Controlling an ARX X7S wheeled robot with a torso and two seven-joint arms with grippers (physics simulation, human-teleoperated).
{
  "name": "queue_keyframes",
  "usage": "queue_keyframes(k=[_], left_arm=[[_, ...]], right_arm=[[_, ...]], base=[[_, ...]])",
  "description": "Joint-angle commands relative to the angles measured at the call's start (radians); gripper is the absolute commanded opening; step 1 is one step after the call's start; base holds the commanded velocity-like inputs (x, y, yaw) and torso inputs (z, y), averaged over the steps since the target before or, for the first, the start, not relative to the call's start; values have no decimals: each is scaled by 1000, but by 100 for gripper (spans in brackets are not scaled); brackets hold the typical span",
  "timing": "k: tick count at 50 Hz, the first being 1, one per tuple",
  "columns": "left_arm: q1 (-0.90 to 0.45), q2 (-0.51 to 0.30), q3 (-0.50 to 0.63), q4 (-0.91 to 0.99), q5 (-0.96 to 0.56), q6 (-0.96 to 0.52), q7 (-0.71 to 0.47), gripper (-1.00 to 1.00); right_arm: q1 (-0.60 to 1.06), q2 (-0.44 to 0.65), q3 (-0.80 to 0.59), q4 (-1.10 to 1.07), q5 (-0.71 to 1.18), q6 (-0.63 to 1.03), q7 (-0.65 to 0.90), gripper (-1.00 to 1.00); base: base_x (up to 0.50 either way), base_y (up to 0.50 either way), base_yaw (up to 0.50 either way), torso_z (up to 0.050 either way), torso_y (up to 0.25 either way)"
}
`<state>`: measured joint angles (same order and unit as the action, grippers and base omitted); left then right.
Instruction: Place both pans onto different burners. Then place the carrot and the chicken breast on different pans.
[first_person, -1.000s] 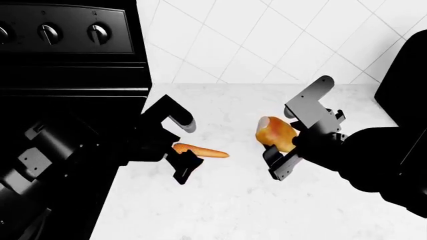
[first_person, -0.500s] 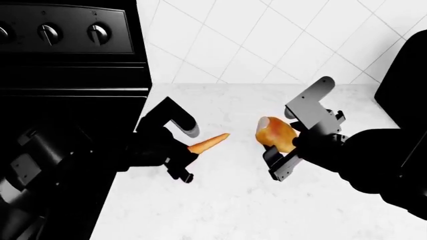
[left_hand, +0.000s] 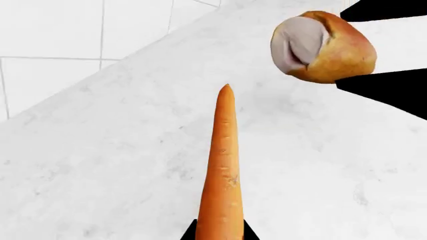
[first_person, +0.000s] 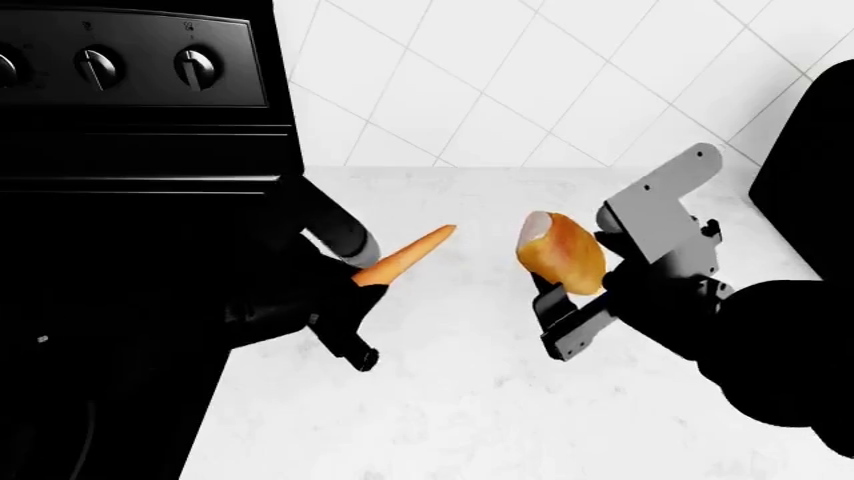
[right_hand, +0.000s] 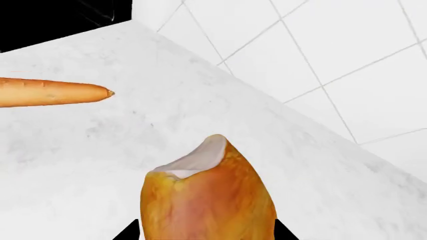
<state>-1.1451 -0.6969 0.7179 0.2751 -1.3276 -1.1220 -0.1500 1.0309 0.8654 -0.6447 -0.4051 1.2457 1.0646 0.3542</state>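
- Carrot (first_person: 404, 256) is clamped at its thick end in the left gripper (first_person: 358, 290), tip pointing up toward the tiled wall, off the white counter (first_person: 467, 400).
- Chicken breast (first_person: 561, 253) is pinched in the right gripper (first_person: 577, 262), pale end up, also clear of the counter; the right wrist view shows it lodged between the black finger pads.
- Both items sit near each other above the counter, not touching; the left wrist view shows the carrot tip short of the chicken breast.
- Stove (first_person: 134, 150) is to the left of the counter, knobs (first_person: 194, 66) visible on its back panel. The cooktop renders as solid black, so I can't make out either pan or any burner ring here.
- Progress, my read: both foods are picked up, so the grasp stage looks done. Pan placement can't be confirmed from these views.
- Left to do: carry each item over the stove and set carrot and chicken breast down in separate pans.
- Risk: the carrot is held only by its end, so it may pivot in transit.
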Motion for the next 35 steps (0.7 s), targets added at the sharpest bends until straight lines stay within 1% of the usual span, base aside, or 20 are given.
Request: queue_keyframes(k=[1, 4, 6, 13, 31, 35], left_arm=[[49, -81, -119, 176, -220, -1, -250, -100], [68, -106, -143, 230, -270, 18, -313, -100], [69, -116, -156, 245, -291, 27, -331, -100], [76, -129, -168, 269, -301, 40, -334, -100], [93, -125, -160, 278, -276, 51, -312, -100], [97, -124, -158, 276, -269, 54, -307, -100]], right_arm=[[-48, 64, 101, -138, 123, -11, 162, -100], [-66, 84, 125, -167, 163, -26, 202, -100], [-61, 90, 129, -179, 185, -19, 220, -100], [-56, 100, 137, -196, 214, -13, 263, -100], [-48, 106, 139, -205, 223, -12, 288, -100], [-49, 107, 139, -203, 219, -15, 288, -100]], base=[[0, 0, 0, 0, 0], [0, 0, 0, 0, 0], [0, 0, 0, 0, 0], [-39, 0, 0, 0, 0], [-493, 29, 0, 0, 0], [-74, 91, 0, 0, 0]])
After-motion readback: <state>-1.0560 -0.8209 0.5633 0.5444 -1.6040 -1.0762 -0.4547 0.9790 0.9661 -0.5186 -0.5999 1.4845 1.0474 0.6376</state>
